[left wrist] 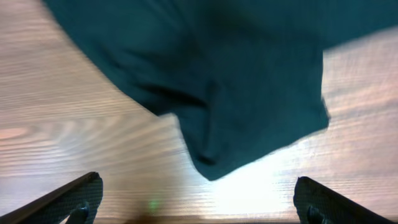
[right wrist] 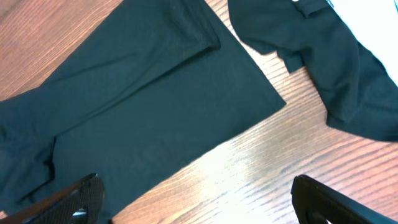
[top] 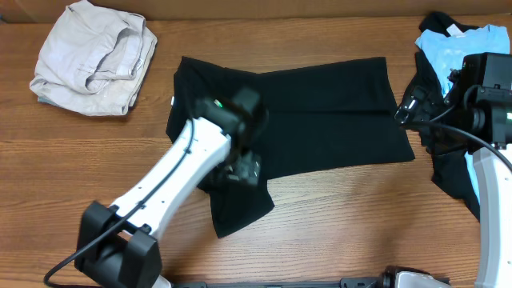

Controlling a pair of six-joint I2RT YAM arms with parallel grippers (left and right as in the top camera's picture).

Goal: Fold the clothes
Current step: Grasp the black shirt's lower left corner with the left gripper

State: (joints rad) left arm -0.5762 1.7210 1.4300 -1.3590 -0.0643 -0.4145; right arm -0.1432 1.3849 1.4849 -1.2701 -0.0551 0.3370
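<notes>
Garment point(left wrist: 236, 81) lies just beyond spread left gripper point(left wrist: 196, 193), seemingly untouched.

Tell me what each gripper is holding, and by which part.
Nothing is held. The left gripper and the right gripper are both open, with no part of the black shirt between their fingers.

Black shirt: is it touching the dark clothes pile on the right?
Apart. Right wrist view shows bare table running between the black shirt and the dark clothes pile.
</notes>
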